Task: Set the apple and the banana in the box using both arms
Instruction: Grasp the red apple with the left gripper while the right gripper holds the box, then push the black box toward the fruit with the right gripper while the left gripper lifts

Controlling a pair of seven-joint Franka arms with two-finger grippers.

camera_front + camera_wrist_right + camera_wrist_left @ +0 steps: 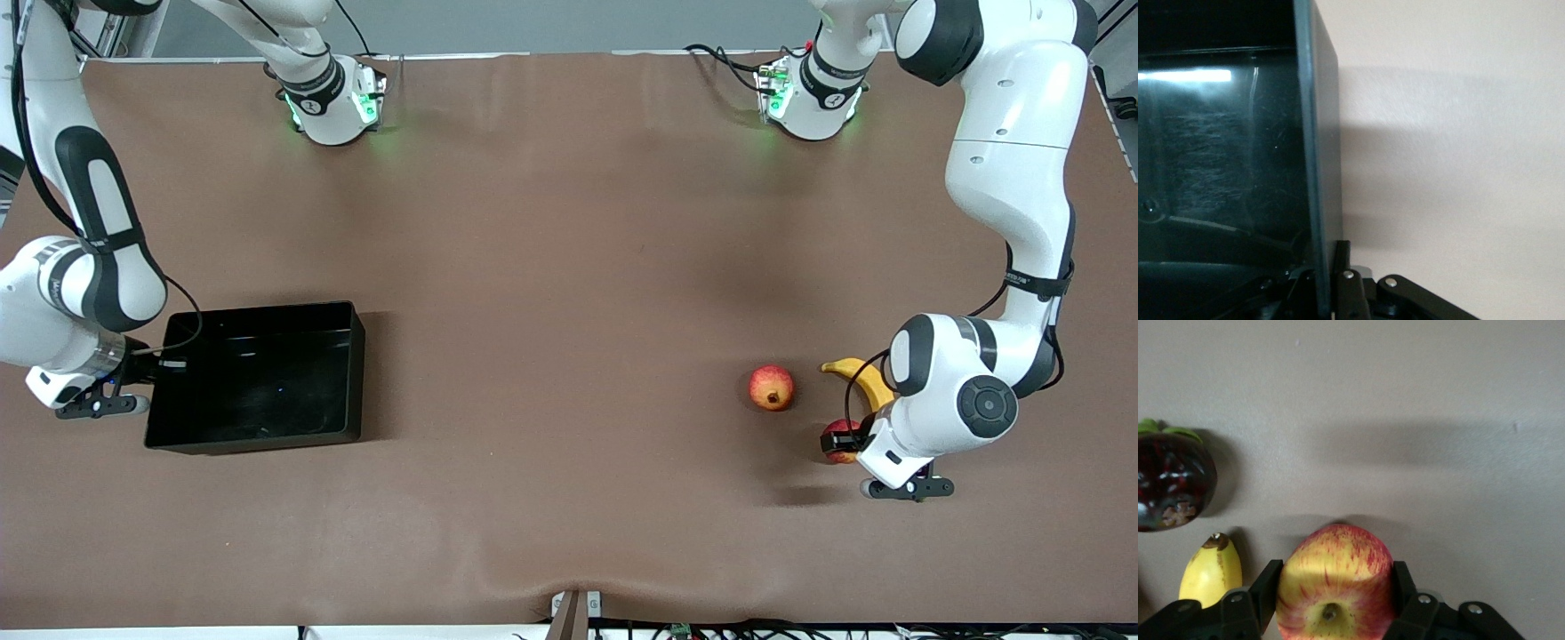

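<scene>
The red and yellow apple (838, 435) sits between the fingers of my left gripper (843, 442), low at the table toward the left arm's end. In the left wrist view the apple (1335, 560) fills the gap, and both fingers (1266, 583) press its sides. The yellow banana (861, 380) lies right beside the apple, farther from the front camera, and its tip shows in the left wrist view (1211, 570). The black box (347, 373) stands toward the right arm's end. My right gripper (153, 366) is shut on the box's end wall (1317, 167).
An orange-red round fruit with a dark crown (772, 388) lies near the banana's tip, toward the middle of the table. Another, dark fruit shows in the left wrist view (1171, 483). The brown table (569, 267) stretches wide between the box and the fruits.
</scene>
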